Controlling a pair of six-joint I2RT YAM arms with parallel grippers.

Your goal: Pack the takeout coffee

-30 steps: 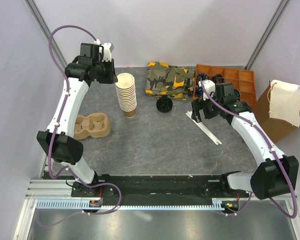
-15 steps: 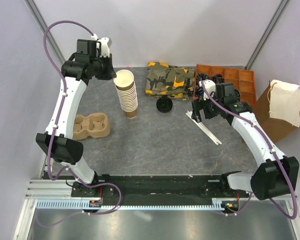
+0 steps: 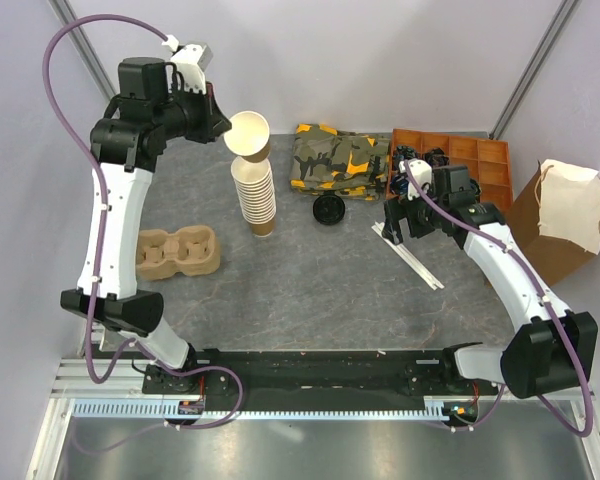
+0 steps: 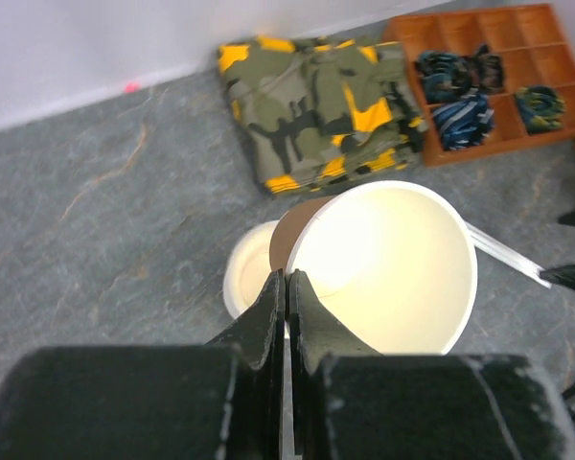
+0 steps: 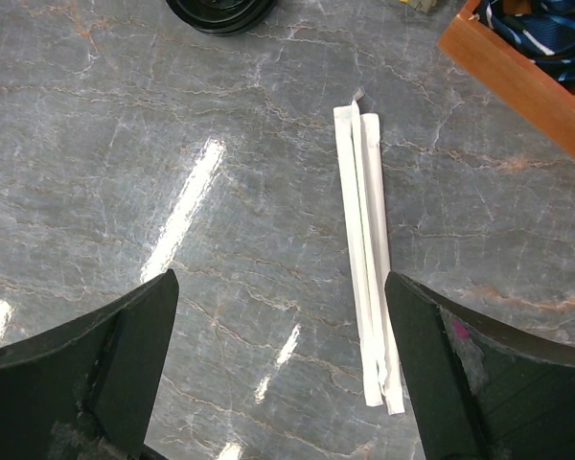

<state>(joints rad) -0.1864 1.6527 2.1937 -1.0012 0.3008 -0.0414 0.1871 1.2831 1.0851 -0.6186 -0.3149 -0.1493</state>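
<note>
No lidded cup is in view. My left gripper (image 3: 224,127) is shut on the rim of a single lidless brown paper cup (image 3: 250,134), cream-white inside, and holds it tilted just above the tall stack of lidless cups (image 3: 253,196). In the left wrist view the fingers pinch the cup (image 4: 388,264) wall at the gripper's tip (image 4: 287,280), with the stack (image 4: 247,273) below. A loose black lid (image 3: 328,210) lies right of the stack. My right gripper (image 3: 400,228) is open and empty above the table, near two wrapped straws (image 5: 369,287).
A moulded pulp cup carrier (image 3: 181,251) lies at the left. A camouflage cloth (image 3: 338,160) and an orange compartment tray (image 3: 485,160) are at the back. A brown paper bag (image 3: 555,220) stands at the right edge. The lid's edge shows in the right wrist view (image 5: 220,11).
My left gripper has lifted the top cup off the stack and raised it up and back. The right arm has not moved.
</note>
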